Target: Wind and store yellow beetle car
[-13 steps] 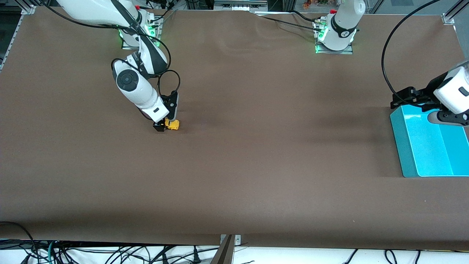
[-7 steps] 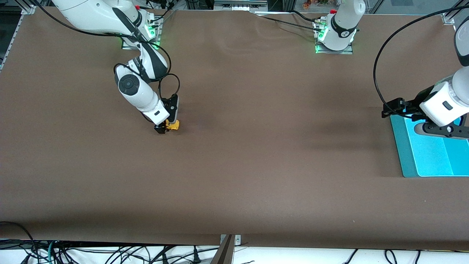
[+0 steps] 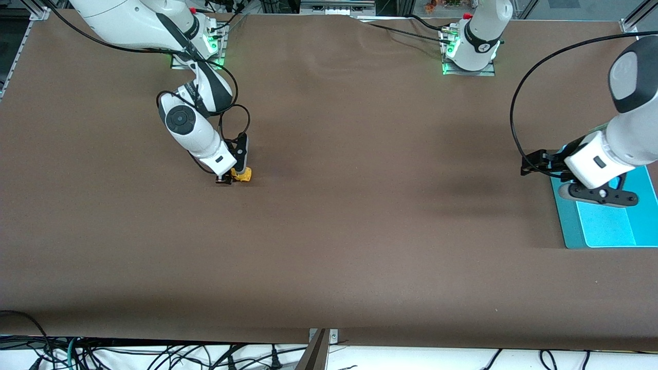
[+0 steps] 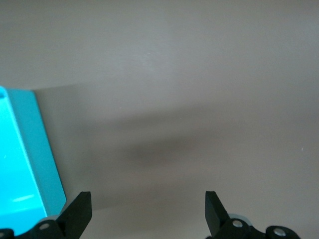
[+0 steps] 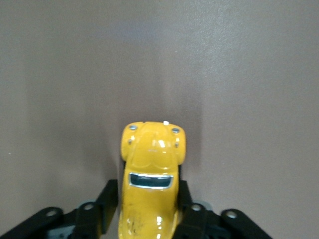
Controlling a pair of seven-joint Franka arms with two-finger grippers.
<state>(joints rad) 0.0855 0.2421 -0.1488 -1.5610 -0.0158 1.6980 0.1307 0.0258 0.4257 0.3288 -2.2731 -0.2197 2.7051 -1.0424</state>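
The yellow beetle car (image 3: 242,176) sits on the brown table toward the right arm's end. It also shows in the right wrist view (image 5: 152,174), between the black fingers. My right gripper (image 3: 230,177) is closing on the car's sides, low at the table; in the right wrist view the gripper (image 5: 148,201) is around the car's body. My left gripper (image 3: 534,165) is open and empty, over the table beside the teal bin (image 3: 606,226); in the left wrist view the gripper (image 4: 148,211) has wide-apart fingers, with the bin's corner (image 4: 30,164) in view.
The teal bin stands at the left arm's end of the table. Black cables loop from both arms above the table. Brown cloth covers the table (image 3: 360,231).
The left arm has come lower and moved slightly toward the table's middle. The right gripper has come down slightly and begun closing on the car.
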